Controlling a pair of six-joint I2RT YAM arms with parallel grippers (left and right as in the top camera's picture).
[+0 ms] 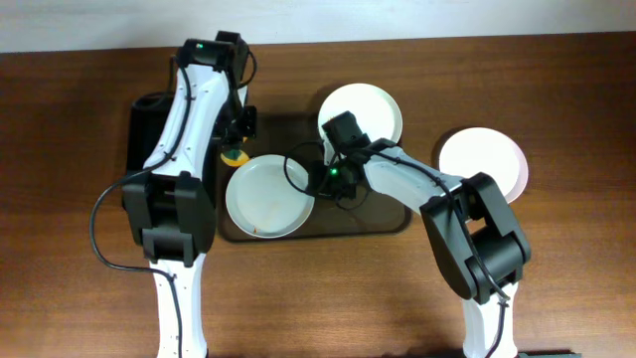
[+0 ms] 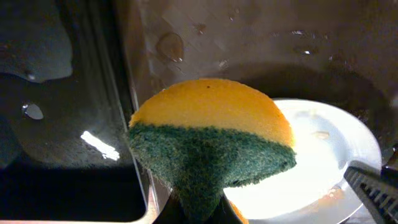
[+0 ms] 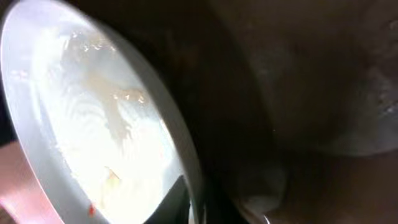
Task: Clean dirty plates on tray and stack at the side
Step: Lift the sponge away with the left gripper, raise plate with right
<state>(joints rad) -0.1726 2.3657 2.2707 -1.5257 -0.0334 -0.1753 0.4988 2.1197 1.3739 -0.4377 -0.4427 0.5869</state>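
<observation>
The dark brown tray (image 1: 388,224) lies mid-table. A pale blue-grey plate (image 1: 263,199) with orange smears sits on its left part. My right gripper (image 1: 320,181) is shut on that plate's right rim; the right wrist view shows the plate (image 3: 87,118) with a finger over its rim (image 3: 189,199). A white plate (image 1: 373,104) sits at the tray's far right corner. Another white plate (image 1: 482,159) lies on the table right of the tray. My left gripper (image 1: 237,149) is shut on a yellow and green sponge (image 2: 211,137), held above the plate's (image 2: 329,162) far-left edge.
A smaller, narrower black tray (image 1: 147,129) stands left of the brown tray; it also shows in the left wrist view (image 2: 56,143). Water drops lie on the brown tray's floor (image 2: 171,45). Bare wooden table (image 1: 576,99) surrounds the trays.
</observation>
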